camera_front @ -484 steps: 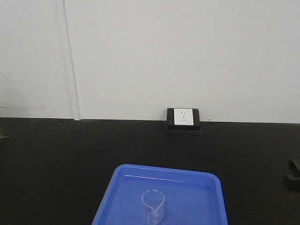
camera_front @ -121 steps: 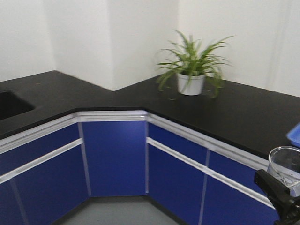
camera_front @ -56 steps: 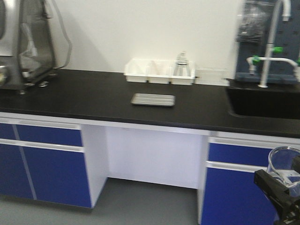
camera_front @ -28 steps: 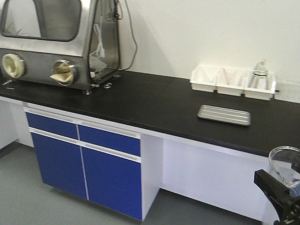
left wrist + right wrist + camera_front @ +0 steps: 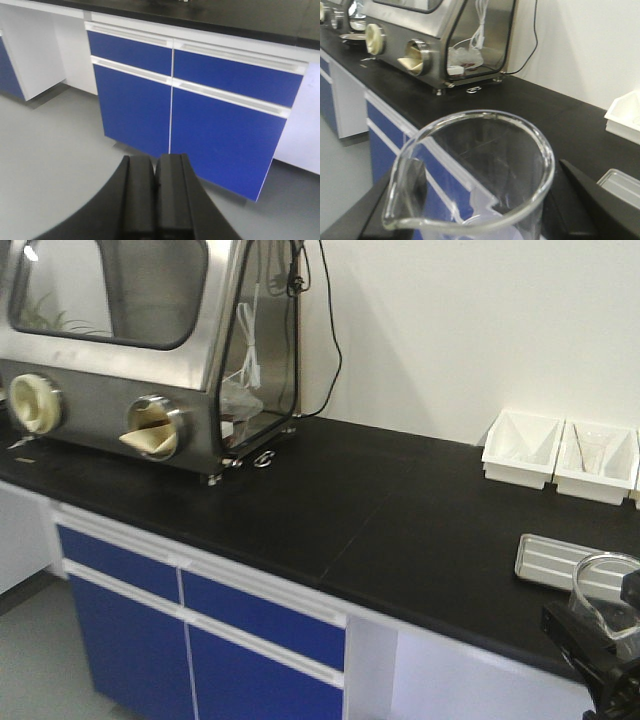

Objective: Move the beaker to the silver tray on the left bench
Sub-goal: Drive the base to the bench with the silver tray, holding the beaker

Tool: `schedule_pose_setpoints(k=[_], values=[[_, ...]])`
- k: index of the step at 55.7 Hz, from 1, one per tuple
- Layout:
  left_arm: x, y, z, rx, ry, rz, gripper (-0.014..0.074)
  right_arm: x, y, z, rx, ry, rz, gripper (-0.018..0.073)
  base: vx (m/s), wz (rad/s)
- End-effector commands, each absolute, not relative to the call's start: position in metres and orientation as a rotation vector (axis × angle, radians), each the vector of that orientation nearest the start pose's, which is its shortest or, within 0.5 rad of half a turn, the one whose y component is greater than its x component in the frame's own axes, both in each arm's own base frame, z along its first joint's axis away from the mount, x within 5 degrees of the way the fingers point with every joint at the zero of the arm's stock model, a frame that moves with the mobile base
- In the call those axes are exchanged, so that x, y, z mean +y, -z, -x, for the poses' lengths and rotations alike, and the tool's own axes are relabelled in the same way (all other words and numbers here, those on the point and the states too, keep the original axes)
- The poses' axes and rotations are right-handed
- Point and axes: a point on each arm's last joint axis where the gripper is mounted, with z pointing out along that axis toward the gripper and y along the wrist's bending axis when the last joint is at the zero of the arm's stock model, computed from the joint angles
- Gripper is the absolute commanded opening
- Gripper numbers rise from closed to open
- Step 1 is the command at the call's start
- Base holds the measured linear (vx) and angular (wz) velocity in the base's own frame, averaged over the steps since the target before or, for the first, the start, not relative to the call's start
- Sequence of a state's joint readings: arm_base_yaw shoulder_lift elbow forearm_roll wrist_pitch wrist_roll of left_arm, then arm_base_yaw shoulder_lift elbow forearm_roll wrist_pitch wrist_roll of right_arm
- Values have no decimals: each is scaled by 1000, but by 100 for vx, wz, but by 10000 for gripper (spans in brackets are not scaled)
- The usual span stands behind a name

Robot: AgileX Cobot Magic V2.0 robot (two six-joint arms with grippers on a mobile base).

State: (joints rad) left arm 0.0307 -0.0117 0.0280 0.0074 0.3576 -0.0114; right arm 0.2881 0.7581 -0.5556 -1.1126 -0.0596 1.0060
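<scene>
A small clear glass beaker with a pour spout fills the right wrist view, and my right gripper is shut on it, one black finger on each side. In the front view the beaker hangs at the lower right in my right gripper, in front of the left bench. The silver tray lies on the black worktop just behind and left of the beaker; its corner also shows at the right wrist. My left gripper is shut and holds nothing, high over the grey floor.
A steel glove box with round ports stands at the bench's left end, with a cable up the wall. White plastic bins sit against the wall behind the tray. Blue cabinet doors run under the worktop.
The bench has come closer and slid right in the front view; the tray now sits right beside the held beaker. The beaker stays in the right gripper.
</scene>
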Motion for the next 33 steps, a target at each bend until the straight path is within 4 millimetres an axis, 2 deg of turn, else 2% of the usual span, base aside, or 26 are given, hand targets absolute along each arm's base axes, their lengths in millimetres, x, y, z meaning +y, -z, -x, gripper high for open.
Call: schedule_pose_setpoints(k=[1,15,33], values=[[1,-171,-54,1791,-6,38,1,53,-343,-153,1564,-203,378,-6,52,-19],[1,-171,-54,1791,-6,38,1,53,-343,-153,1563,-204,379,-6,49,-36],[1,-171,-54,1791,-6,38,1,53,-343,-153,1563,-204,379,-6,38,-70]])
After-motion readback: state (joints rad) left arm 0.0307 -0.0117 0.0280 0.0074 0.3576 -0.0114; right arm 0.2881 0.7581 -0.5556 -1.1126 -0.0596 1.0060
